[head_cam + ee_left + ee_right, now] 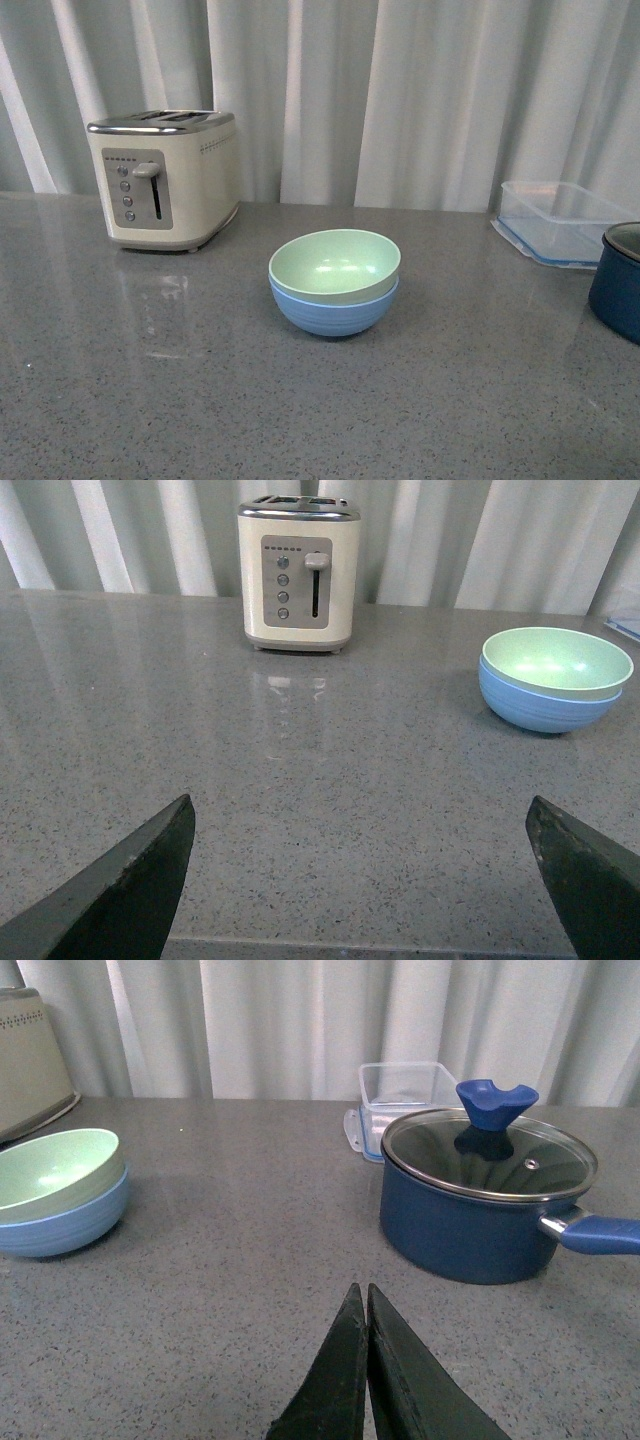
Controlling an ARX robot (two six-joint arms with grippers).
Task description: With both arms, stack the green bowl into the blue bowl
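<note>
Left gripper (360,880) jaws wide, empty, above grey desk (300,800). Right gripper (366,1360) jaws pressed together, empty. Green bowl (334,265) nested in blue bowl (333,311), well ahead of both jaws. Navy pot (485,1200) near right jaws; toaster (298,572) beyond left jaws.

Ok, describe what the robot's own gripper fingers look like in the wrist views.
Only finger tips show. The left gripper has two matte black, wedge-shaped fingers with scuffed, speckled surfaces. The right gripper's fingers are black, tapering blades. No cables or markings visible.
</note>
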